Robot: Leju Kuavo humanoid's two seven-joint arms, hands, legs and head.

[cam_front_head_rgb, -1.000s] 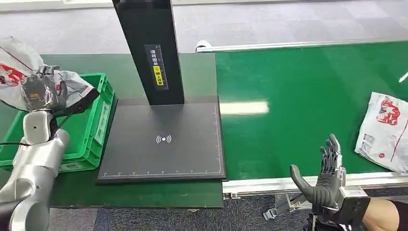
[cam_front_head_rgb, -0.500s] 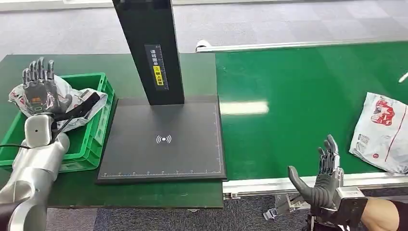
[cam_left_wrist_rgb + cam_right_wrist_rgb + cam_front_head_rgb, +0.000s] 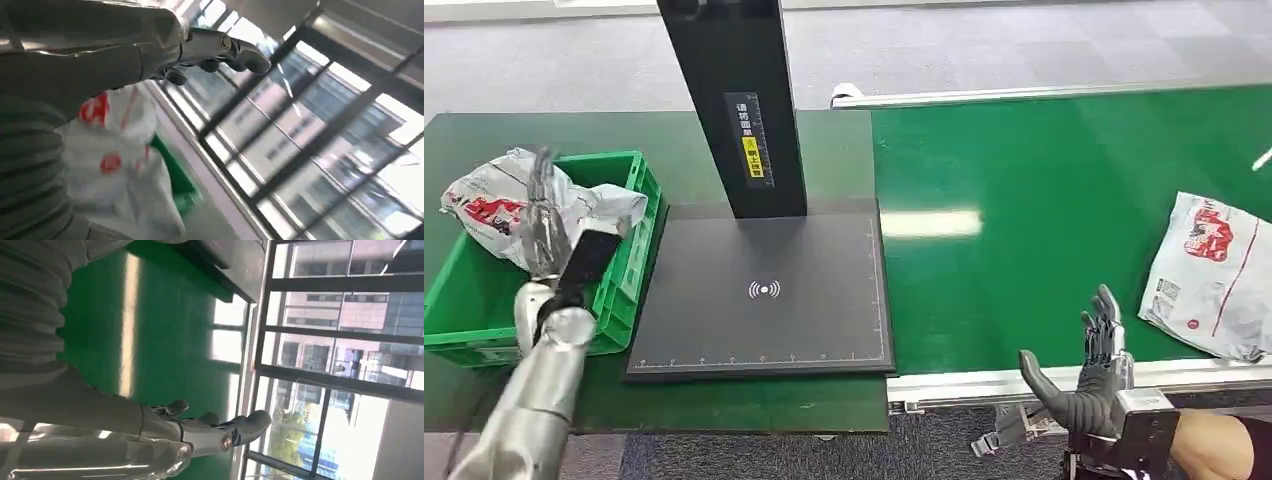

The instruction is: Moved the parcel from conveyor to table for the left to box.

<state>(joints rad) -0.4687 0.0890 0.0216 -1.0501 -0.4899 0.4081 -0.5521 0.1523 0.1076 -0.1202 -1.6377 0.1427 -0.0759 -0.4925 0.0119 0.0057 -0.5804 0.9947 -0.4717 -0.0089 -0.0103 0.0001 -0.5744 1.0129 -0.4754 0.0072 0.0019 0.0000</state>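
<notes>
Right hand is sitting nearest, at the front rail of the conveyor, fingers spread and pointing up, holding nothing. Right wrist view is showing the same: fingers apart over green belt, nothing in them. 1 parcel, white bag with red print, is lying flat on the belt just beyond and to the right of that hand, not touching it. Left hand is blurred, hanging over the middle of the green crate, fingers extended and holding nothing; left wrist view is showing fingers loosely apart above a white bag. A 2nd parcel is resting in the crate, draping over its far rim. Black scanner pad is lying between crate and conveyor, its black post standing at the far edge.
</notes>
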